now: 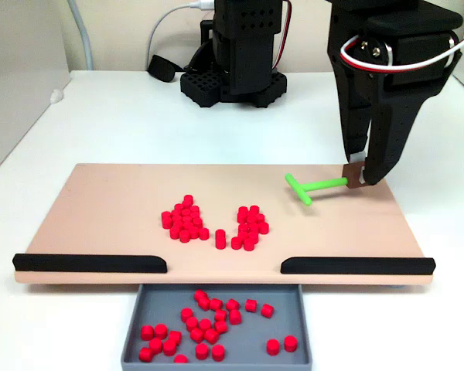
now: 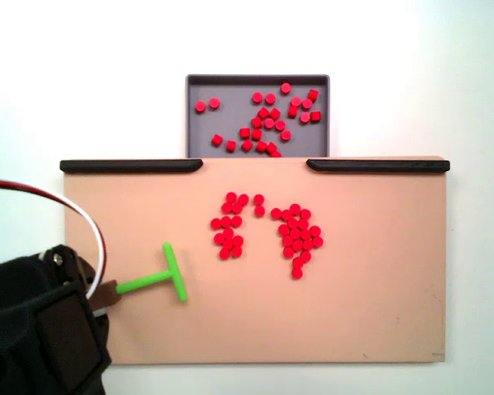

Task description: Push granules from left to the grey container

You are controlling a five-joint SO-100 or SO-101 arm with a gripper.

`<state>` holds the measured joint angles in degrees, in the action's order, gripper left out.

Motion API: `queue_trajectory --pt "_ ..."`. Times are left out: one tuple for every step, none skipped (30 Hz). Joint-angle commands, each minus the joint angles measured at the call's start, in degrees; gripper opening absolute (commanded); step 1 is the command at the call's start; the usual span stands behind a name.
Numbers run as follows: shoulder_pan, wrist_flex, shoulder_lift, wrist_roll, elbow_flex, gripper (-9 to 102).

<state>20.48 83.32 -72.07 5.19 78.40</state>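
Granules: small bright-red cylindrical pellets, two loose clusters at mid-board, several more already loose inside the grey container. No readable writing. Grey container: shallow rectangular tray, at 6 o'clock of the beige board in one fixed view, seated at the gap between two black strips. Green T-shaped stick: at 3 o'clock of the clusters, shaft end pinched by the tool. White table beneath.
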Motion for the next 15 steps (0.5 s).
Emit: queue_trajectory --pt "0.3 -0.1 0.5 0.5 -4.7 0" --pt "0.1 -0.1 0.9 0.6 -5.3 0" --pt "0.1 -0.1 1.2 0.7 -5.4 0" --pt "-0.1 -0.5 1.6 1.0 -5.4 0" --pt "-0.3 -0.9 1.8 1.1 -5.4 0" --pt "-0.5 -1.1 1.9 1.2 -5.4 0" --pt "-0.8 -1.4 2.1 1.4 -5.4 0" --pt "-1.1 -1.6 2.3 1.6 -5.4 0" --pt "-1.3 -1.6 2.5 1.8 -5.4 0" --pt "-1.7 -1.6 2.7 2.3 -5.4 0" --pt "-2.0 -1.6 3.0 2.6 -5.4 0" --pt "-2.3 -1.6 3.2 2.8 -5.4 0" --pt "-2.5 -1.6 3.4 3.2 -5.4 0" --pt "-2.7 -1.6 3.6 3.3 -5.4 0" --pt "-2.9 -1.6 3.8 3.6 -5.4 0"
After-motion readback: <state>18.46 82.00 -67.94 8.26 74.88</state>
